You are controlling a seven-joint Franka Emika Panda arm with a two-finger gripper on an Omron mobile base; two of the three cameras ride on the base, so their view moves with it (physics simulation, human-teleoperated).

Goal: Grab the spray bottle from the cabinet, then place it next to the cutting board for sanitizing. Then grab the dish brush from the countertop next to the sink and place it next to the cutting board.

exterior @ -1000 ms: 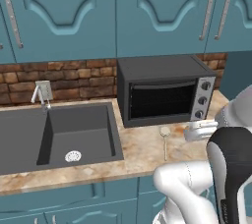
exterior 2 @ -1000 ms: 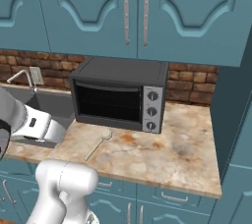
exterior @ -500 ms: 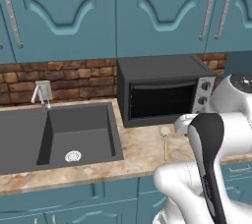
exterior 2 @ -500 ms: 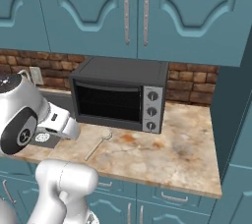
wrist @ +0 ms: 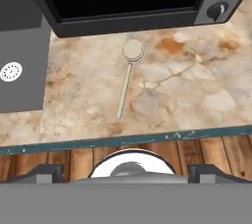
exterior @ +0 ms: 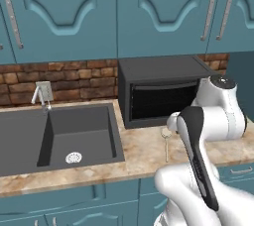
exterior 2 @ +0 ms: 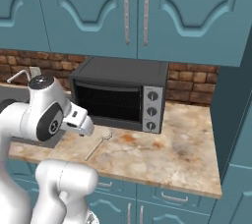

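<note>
Beige dish brush (wrist: 128, 75) lies on marbled surface (wrist: 197, 95) just before black toaster oven (exterior: 158, 93), right of sink (exterior: 59, 136). Hand (wrist: 126, 171) hovers above it, released, holding nothing.

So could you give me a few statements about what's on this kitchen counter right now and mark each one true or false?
1. The dish brush lies flat on the countertop in front of the black toaster oven. True.
2. The brush's round head points toward the oven. True.
3. The pincer is clamped around the brush handle. False: in the hand view the brush lies by itself on the stone, with nothing touching it.
4. The brush is lying inside the sink. False: it is on the counter to the right of the sink, as the left base view shows.
5. The cabinet doors above the oven stand open. False: they are closed.
</note>
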